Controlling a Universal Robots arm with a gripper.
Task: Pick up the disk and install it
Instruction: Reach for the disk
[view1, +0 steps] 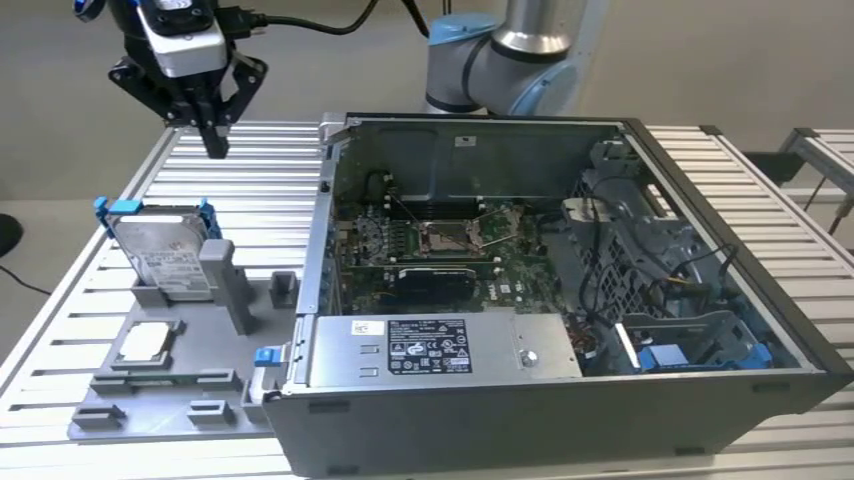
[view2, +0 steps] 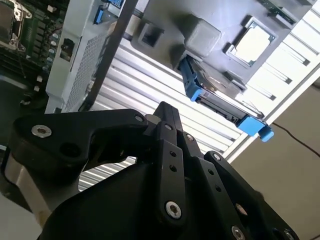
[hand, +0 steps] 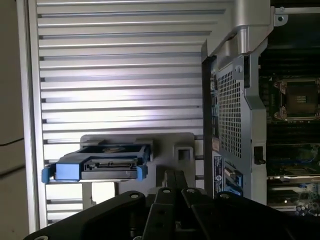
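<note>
Reading the exterior view as a clock face, I log the black two-finger gripper (view1: 214, 148) at about 11 o'clock, hanging over the slatted aluminium table (view1: 267, 170). Its fingers are pinched narrow, tips together, nothing between them; both wrist views agree (hand: 172, 176) (view2: 165, 107).

The disk, a flat rectangular silver hard drive with a white label and a blue plastic bracket (view1: 160, 255), stands on edge, leaning, in a slot of the grey plastic fixture (view1: 147, 408) at about 9 o'clock. It lies at 6 o'clock from the gripper, apart from it, with no contact. It shows end-on in the first wrist view (hand: 107, 162).

A small square silver chip (view1: 144, 343) sits at 6 o'clock from the disk, on the same fixture.

An open grey computer case (view1: 561, 425) stands at 3 o'clock from the disk, with its green motherboard (view1: 427, 240) exposed.
</note>
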